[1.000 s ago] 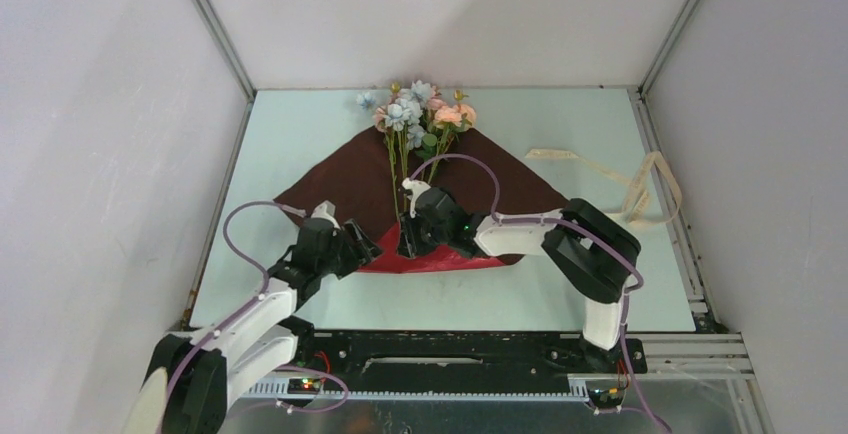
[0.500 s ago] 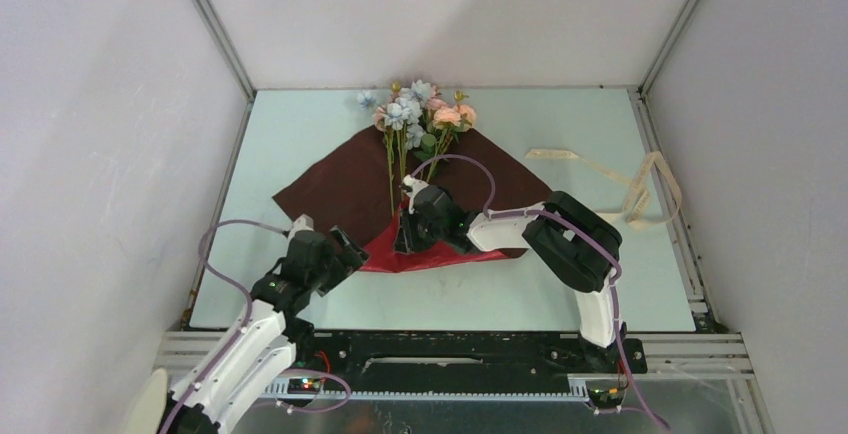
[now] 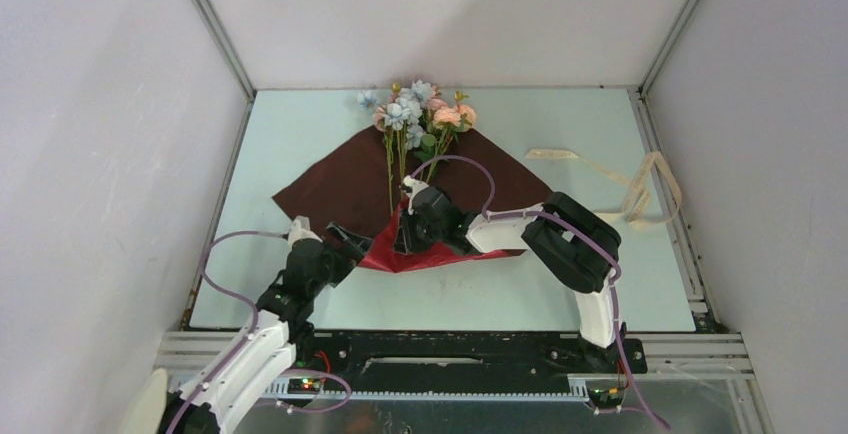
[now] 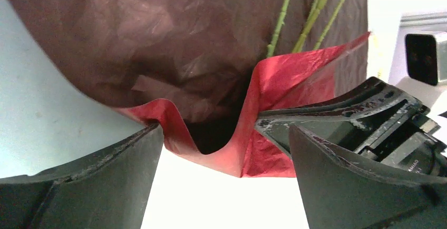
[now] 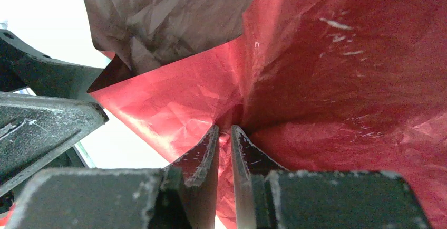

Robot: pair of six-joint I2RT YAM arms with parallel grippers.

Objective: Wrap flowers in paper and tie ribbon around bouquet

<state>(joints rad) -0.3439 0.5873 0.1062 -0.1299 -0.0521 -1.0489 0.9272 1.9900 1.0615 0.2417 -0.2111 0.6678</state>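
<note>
Maroon-brown paper [image 3: 335, 186], one sheet, fan-shaped, lying dark face up on the pale green table [image 3: 290, 119]. The middle of its near edge is turned up and shows the bright red face. Flowers [image 3: 420, 114], one bunch of pink and pale blue heads, rest on the table just past the paper's far edge. Their green stems run down the middle of the sheet toward the near side, and the lower ends are hidden behind the right arm and the red fold. Ribbon [image 3: 640, 189], cream and flat, lies in loose loops on the table to the right of the paper, well apart from the flowers and the left arm. Right gripper [image 3: 403, 242] is at the near middle of the sheet, jaws almost together and clenched on a raised fold of the red face. Its wrist view shows the paper's creases meeting at the fingertips [image 5: 205, 152]. Left gripper [image 3: 352, 242] is low at the paper's near edge, just left of the red fold, jaws spread wide, released and grasping nothing. In its wrist view the curled red edge sits in the gap between the fingers [image 4: 105, 176]. Whether that edge touches the left finger cannot be told.
</note>
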